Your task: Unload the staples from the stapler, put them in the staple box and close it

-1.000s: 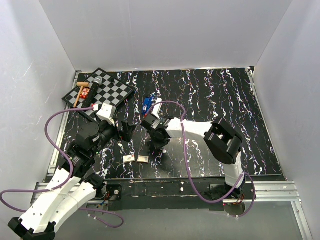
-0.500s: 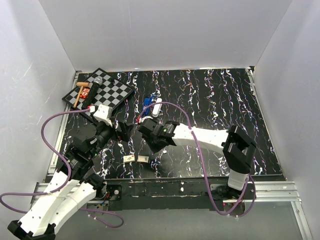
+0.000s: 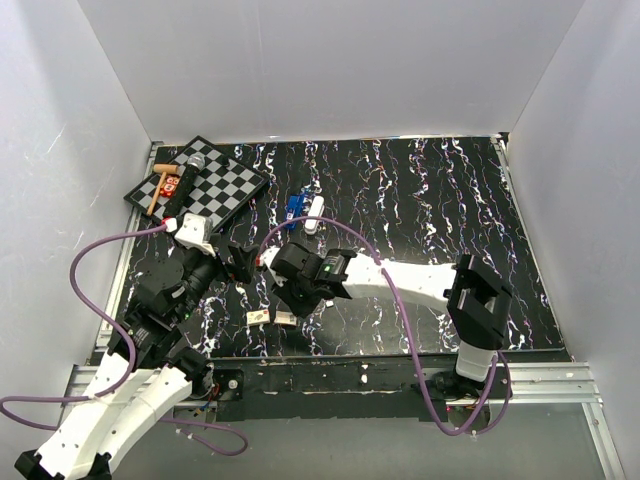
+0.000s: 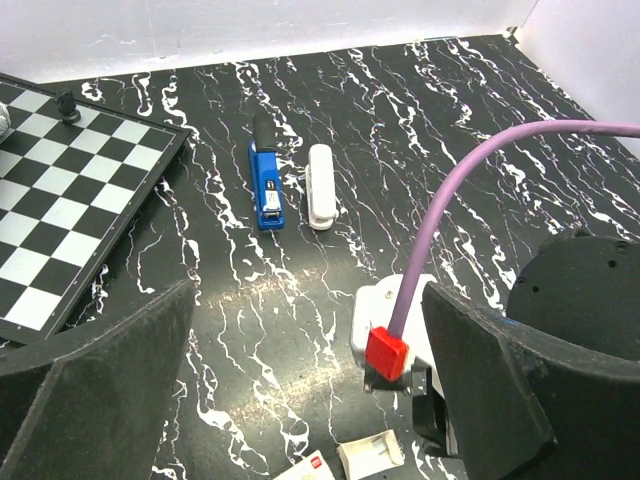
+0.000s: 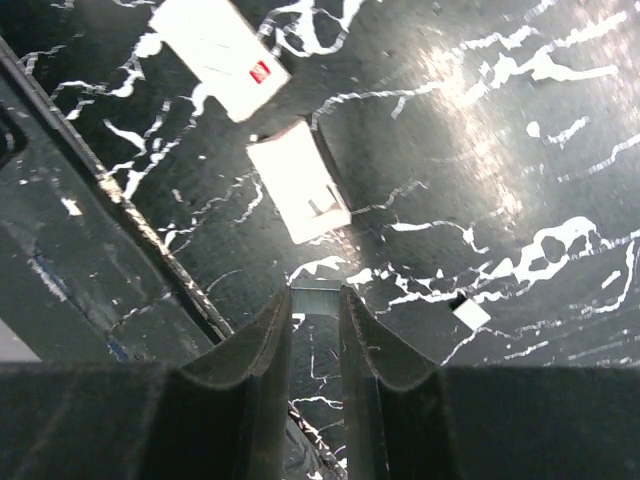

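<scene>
A blue stapler and a separate white stapler lie side by side at the table's middle. They also show in the left wrist view as two separate objects, one blue and one white. My right gripper (image 3: 292, 303) (image 5: 314, 296) is near the front edge, shut on a short grey strip of staples (image 5: 315, 300) held between its fingertips just above the table. My left gripper (image 3: 240, 262) (image 4: 305, 300) is wide open and empty, left of the right wrist, pointing toward the staplers.
Two small tan-white boxes (image 3: 258, 316) (image 3: 285, 318) lie near the front edge; both show in the right wrist view (image 5: 215, 45) (image 5: 298, 180). A chessboard (image 3: 215, 188) with a wooden mallet (image 3: 160, 185) sits at the back left. A purple cable arcs over the right arm.
My right gripper has moved left and toward the front edge, ending above the small boxes. My left gripper has moved only slightly to the left.
</scene>
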You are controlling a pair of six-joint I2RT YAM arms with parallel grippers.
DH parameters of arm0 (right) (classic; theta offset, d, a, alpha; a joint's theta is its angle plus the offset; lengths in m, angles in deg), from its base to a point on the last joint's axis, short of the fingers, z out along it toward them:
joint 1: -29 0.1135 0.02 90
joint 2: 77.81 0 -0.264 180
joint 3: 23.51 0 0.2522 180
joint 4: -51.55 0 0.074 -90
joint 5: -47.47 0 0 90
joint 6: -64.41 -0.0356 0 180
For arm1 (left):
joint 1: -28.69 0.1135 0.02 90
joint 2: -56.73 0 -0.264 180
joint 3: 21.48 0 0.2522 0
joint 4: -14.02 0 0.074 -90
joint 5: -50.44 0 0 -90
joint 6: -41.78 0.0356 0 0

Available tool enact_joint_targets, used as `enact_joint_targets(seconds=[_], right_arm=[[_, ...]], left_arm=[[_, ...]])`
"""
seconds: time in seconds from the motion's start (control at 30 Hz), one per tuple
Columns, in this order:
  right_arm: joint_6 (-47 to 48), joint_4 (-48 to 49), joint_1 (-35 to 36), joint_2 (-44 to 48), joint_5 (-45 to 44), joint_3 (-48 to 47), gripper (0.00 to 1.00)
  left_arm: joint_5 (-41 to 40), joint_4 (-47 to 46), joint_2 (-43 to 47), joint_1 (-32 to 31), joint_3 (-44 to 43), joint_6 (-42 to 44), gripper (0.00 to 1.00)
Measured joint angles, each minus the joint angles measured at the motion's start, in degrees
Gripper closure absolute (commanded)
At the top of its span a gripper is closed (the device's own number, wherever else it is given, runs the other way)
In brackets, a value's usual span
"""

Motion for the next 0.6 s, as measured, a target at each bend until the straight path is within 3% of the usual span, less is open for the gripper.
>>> enact_joint_targets(seconds=[0.6], right_arm=[[10.9, 0.2, 1.3, -7.1, 6.9, -5.8, 0.79]], left_arm=[[-2.1, 0.1, 0.6, 0.0, 0.2, -0.1, 0.02]])
